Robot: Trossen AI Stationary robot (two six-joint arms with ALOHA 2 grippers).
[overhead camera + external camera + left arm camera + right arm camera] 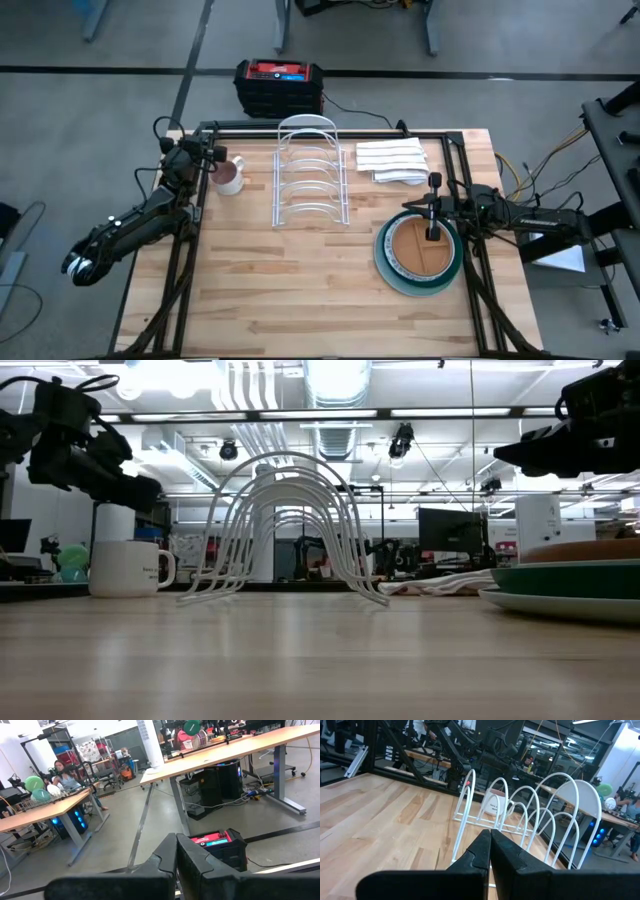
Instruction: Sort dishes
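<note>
The dishes lie in one stack on the table's right side. A tan-brown plate is on top and a larger dark green plate shows around it. The low view has the stack at the right. My right gripper is shut and level, pointing toward the table's left, above the stack's far part and well clear of it. In its wrist view the fingers meet. My left gripper is shut at the far left corner, above and beside a mug, with its fingers together.
A white wire dish rack stands at the table's far middle. A pink-and-white mug is to its left and folded white cloths to its right. A black-and-red box sits on the floor beyond the far edge. Apart from the dish stack, the wooden near half is bare.
</note>
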